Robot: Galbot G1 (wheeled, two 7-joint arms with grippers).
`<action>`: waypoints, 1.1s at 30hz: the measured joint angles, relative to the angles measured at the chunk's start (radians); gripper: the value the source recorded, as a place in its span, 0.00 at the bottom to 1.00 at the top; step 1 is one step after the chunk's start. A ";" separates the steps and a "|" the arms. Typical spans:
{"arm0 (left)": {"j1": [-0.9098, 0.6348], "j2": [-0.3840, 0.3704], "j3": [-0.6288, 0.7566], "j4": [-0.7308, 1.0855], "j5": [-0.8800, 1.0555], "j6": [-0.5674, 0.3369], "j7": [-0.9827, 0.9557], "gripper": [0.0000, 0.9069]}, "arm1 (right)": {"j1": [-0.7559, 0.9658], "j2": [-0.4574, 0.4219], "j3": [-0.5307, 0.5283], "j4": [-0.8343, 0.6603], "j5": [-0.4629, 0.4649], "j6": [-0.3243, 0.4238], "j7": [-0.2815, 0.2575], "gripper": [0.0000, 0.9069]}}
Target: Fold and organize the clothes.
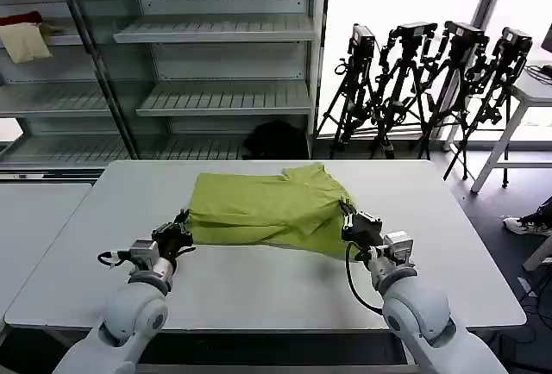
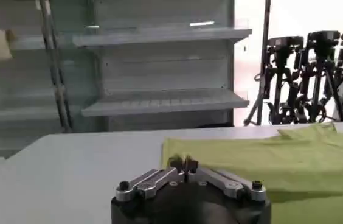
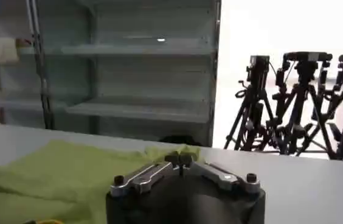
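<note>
The left gripper (image 1: pixel 182 229) has its fingers together at the T-shirt's (image 1: pixel 267 210) near left edge. The right gripper (image 1: pixel 352 219), fingers also together, sits at its near right corner. The T-shirt lies folded mid-surface (image 1: pixel 259 288).

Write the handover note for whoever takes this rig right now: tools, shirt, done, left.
Left tool: shut, at the near left corner of the T-shirt; whether it pinches cloth cannot be told.
Right tool: shut, at the shirt's near right edge, same doubt.
Shirt: lime green, lying mid-table, partly folded into a rough rectangle, right side still rumpled and uneven.
Done: at least one fold is in.
Left: likely further folds, flattening the right side, then placing it neatly.
</note>
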 measured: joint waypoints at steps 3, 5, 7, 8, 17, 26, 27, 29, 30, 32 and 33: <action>-0.019 0.000 0.006 0.017 0.001 -0.005 0.003 0.00 | 0.010 0.003 -0.003 -0.022 -0.004 0.009 -0.005 0.00; -0.026 0.003 0.008 0.022 0.004 -0.010 0.008 0.00 | 0.010 0.001 -0.004 -0.031 -0.005 0.014 -0.007 0.00; -0.027 0.007 0.008 0.024 0.008 -0.015 0.013 0.00 | 0.010 -0.002 -0.004 -0.037 -0.006 0.019 -0.010 0.00; -0.026 0.009 0.008 0.024 0.011 -0.018 0.016 0.00 | 0.009 -0.003 -0.003 -0.039 -0.006 0.022 -0.012 0.00; 0.008 0.029 -0.005 0.028 0.034 -0.033 0.036 0.00 | -0.027 -0.018 0.013 -0.040 -0.011 0.047 -0.026 0.00; 0.050 0.027 0.011 0.034 0.064 -0.046 0.060 0.01 | -0.078 -0.014 0.018 -0.046 -0.015 0.064 -0.028 0.00; 0.052 0.027 0.013 0.034 0.067 -0.046 0.062 0.01 | -0.082 -0.014 0.020 -0.049 -0.015 0.066 -0.028 0.00; 0.053 0.027 0.016 0.034 0.073 -0.048 0.066 0.01 | -0.088 -0.013 0.022 -0.055 -0.016 0.071 -0.028 0.00; 0.053 0.026 0.017 0.035 0.076 -0.048 0.067 0.01 | -0.091 -0.011 0.023 -0.058 -0.016 0.073 -0.027 0.00; 0.053 0.027 0.019 0.040 0.079 -0.049 0.070 0.01 | -0.096 -0.010 0.023 -0.064 -0.016 0.074 -0.026 0.00; 0.052 0.027 0.021 0.042 0.081 -0.050 0.070 0.01 | -0.099 -0.009 0.022 -0.068 -0.016 0.074 -0.025 0.00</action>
